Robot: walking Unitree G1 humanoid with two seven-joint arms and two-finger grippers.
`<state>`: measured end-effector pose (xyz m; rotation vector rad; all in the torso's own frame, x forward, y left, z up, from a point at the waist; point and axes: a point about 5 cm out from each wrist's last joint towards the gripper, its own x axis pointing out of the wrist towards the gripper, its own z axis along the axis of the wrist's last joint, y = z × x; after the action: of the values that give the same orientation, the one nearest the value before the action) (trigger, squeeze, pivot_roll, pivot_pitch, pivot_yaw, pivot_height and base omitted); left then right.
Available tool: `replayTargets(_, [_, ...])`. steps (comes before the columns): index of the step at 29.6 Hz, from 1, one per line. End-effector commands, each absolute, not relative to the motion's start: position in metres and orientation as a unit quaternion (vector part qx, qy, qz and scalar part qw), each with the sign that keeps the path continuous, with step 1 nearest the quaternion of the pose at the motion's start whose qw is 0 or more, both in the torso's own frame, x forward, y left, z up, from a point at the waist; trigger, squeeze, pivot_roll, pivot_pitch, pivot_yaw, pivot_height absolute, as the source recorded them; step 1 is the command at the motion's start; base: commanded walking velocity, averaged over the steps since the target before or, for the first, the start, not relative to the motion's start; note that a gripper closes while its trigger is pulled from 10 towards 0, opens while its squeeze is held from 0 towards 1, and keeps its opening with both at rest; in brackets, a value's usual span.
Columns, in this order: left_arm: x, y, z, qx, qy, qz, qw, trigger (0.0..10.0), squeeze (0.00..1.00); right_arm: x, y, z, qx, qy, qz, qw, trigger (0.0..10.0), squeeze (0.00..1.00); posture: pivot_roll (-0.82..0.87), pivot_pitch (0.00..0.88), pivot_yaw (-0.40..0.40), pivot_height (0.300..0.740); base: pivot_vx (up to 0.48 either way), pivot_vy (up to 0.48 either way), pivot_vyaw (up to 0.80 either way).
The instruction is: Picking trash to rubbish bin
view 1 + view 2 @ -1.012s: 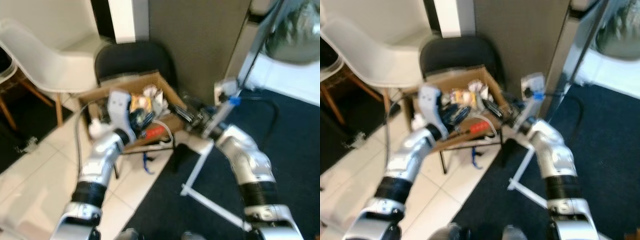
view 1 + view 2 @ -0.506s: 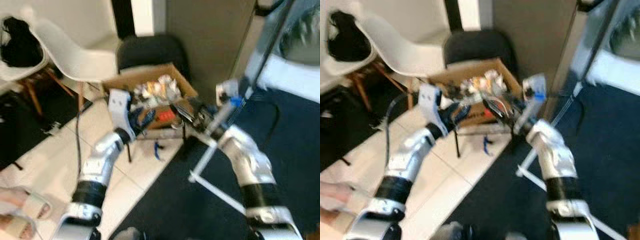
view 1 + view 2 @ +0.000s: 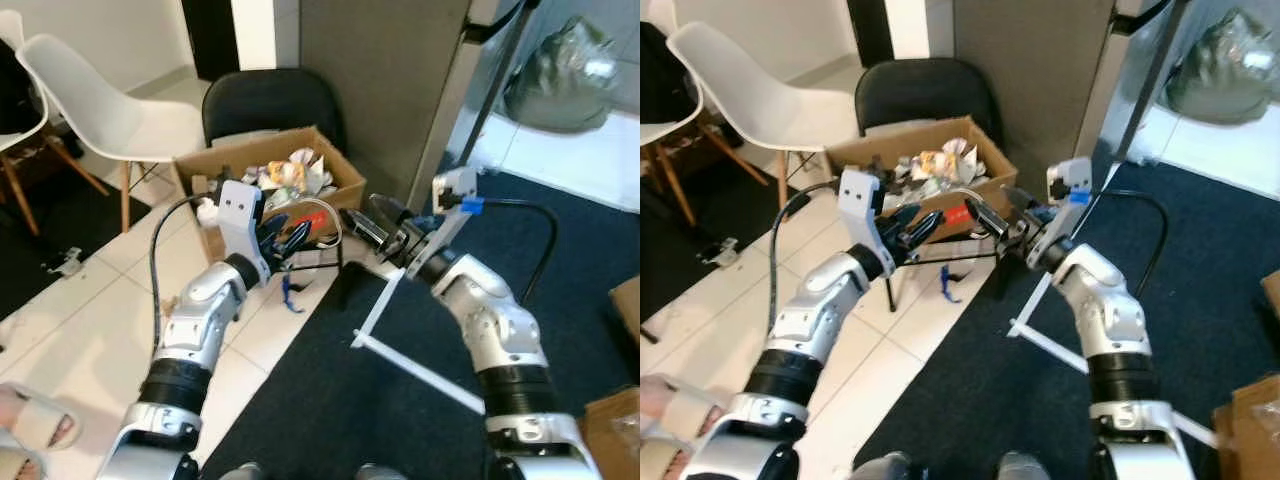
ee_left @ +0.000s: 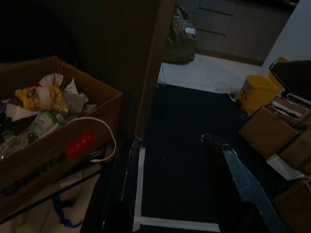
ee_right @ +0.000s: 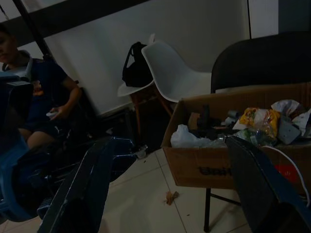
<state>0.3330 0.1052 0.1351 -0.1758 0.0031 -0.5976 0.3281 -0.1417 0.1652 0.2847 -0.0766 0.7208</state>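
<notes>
A brown cardboard box (image 3: 348,187) heaped with trash rests on a black chair (image 3: 270,100); a yellow wrapper (image 3: 284,173) and crumpled paper lie on top. A white cable (image 3: 326,214) loops over its front wall by a red label (image 3: 958,213). My left gripper (image 3: 290,236) hovers open just in front of that wall, with nothing between its fingers (image 4: 130,170). My right gripper (image 3: 364,222) is open beside the box's right corner, also holding nothing. In the right wrist view the box (image 5: 218,167) lies ahead between the fingers (image 5: 99,179).
A white chair (image 3: 100,100) stands to the left on pale tiles, and a dark carpet (image 3: 400,410) with white strips (image 3: 405,365) lies to the right. A blue scrap (image 3: 290,298) is under the box. A grey cabinet (image 3: 385,70) rises behind. A person (image 5: 43,92) sits nearby; sandalled feet (image 3: 30,425) show.
The whole picture has shifted and sharpened, so the camera moved. Both grippers stay open in front of the box, at much the same place relative to it.
</notes>
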Motion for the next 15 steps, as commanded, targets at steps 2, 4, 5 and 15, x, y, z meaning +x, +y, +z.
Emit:
replayTargets(2, [0.3334,0.1049,0.1365,-0.086,-0.001,-0.295,0.952,10.0,0.00,0.3283,-0.1398,0.1664,0.140,-0.037,0.356,0.923,10.0,0.00,-0.08,0.000,0.024,0.740,0.000,0.000,0.00])
replayTargets(4, [0.3334,0.1050,0.1365,-0.086,-0.001,-0.295,0.952,10.0,0.00,0.3283,-0.1398,0.1664,0.140,-0.037,0.356,0.923,10.0,0.00,-0.08,0.000,0.024,0.740,0.000,0.000,0.00])
replayTargets(5, [0.3334,0.1050,0.1365,-0.086,-0.001,-0.295,0.952,10.0,0.00,0.3283,-0.1398,0.1664,0.140,-0.037,0.356,0.923,10.0,0.00,-0.08,0.000,0.024,0.740,0.000,0.000,0.00])
replayTargets(15, [0.3341,0.1059,0.1359,-0.086,0.000,-0.290,0.953,10.0,0.00,0.3291,-0.1385,0.1629,0.133,-0.016,0.359,0.924,10.0,0.00,-0.08,0.000,0.024,0.740,0.000,0.000,-0.54])
